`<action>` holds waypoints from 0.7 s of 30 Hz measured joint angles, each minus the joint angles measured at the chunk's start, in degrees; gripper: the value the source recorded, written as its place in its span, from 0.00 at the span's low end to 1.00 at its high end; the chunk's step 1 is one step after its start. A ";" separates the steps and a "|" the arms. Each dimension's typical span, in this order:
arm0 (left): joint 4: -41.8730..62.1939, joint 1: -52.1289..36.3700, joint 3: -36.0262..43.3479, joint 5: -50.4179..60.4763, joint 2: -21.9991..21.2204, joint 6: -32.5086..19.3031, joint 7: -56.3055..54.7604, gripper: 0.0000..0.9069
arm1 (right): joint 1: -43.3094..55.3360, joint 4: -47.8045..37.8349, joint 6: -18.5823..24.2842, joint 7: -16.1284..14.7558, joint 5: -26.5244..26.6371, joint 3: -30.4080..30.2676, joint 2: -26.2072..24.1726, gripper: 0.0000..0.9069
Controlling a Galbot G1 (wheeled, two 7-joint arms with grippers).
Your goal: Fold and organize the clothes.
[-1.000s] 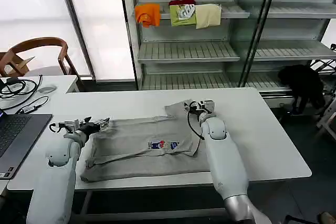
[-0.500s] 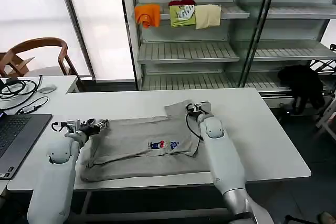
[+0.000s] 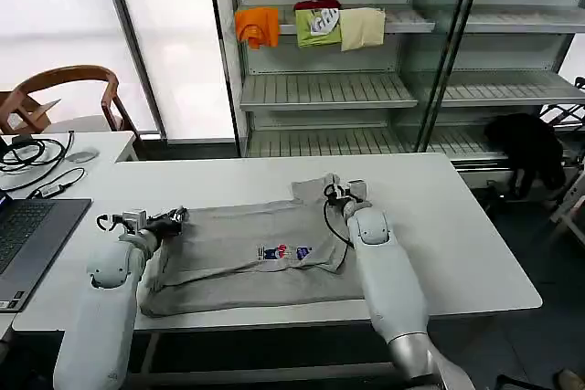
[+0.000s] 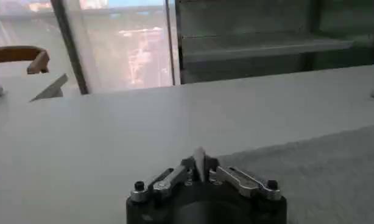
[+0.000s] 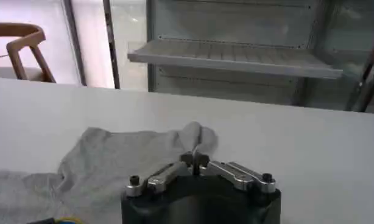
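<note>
Grey T-shirt (image 3: 251, 253) spread flat on the white surface (image 3: 457, 226), a tool pinching each far corner
From the head, left tool (image 3: 174, 220) grips its left edge, right tool (image 3: 335, 191) its bunched sleeve; the left wrist shows fingers (image 4: 199, 163) clenched at the cloth's edge; the right wrist shows fingers (image 5: 195, 153) clenched on a raised fold of T-shirt (image 5: 114, 164)

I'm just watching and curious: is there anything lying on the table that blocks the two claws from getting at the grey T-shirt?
Nothing visible does. The left gripper and right gripper are both already at the edges of the grey T-shirt.
</note>
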 measured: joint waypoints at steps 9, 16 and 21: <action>-3.73 1.06 -0.75 -6.19 0.82 -1.81 -1.89 0.01 | -3.75 7.76 2.03 1.66 3.69 -1.62 0.01 0.00; -7.56 3.40 -2.03 -10.70 1.01 -2.62 -2.15 0.01 | -9.25 17.35 0.72 2.74 7.20 -2.62 0.01 0.00; -11.06 6.81 -3.74 -14.78 0.91 -3.41 -1.53 0.01 | -14.63 25.62 -0.88 2.82 10.43 -2.66 0.01 0.00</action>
